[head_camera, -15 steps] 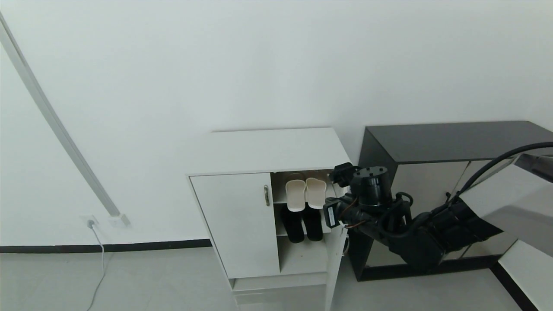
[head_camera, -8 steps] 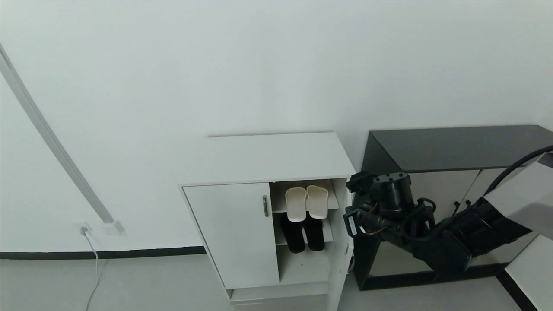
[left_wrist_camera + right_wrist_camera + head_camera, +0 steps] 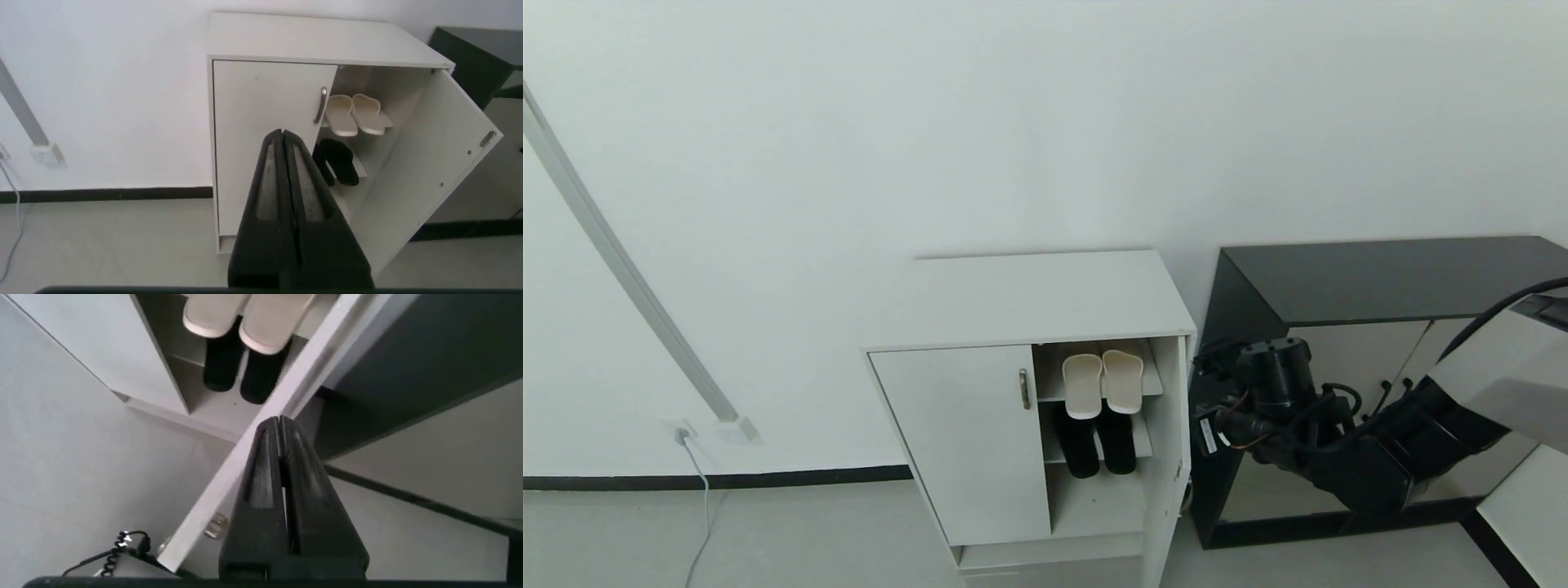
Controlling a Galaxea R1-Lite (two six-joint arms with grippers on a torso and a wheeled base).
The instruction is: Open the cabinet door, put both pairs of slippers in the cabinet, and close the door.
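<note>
R gripper [image 3: 283, 429] pinched closed, empty, between open cabinet door [image 3: 1170, 457] & black sideboard [image 3: 1380, 273]; L gripper [image 3: 283, 140] likewise closed, empty.

**Clerk:** Item one, right arm [image 3: 1372, 469]?

**Keeper:** Black, jointed. Enters the head view at 3 o'clock and runs low toward 9 o'clock, ending just right of centre. The wrist [image 3: 1274, 371] is a stubby cylinder with its flat cap upward. A black cable [image 3: 1486, 306] arcs off toward 2 o'clock.

**Clerk:** Right gripper [image 3: 282, 425]?

**Keeper:** Two black fingers [image 3: 263, 469] pressed flat together, no gap, nothing held.

**Clerk:** Item two, left gripper [image 3: 283, 137]?

**Keeper:** Same pattern, pad against pad, empty.
</note>
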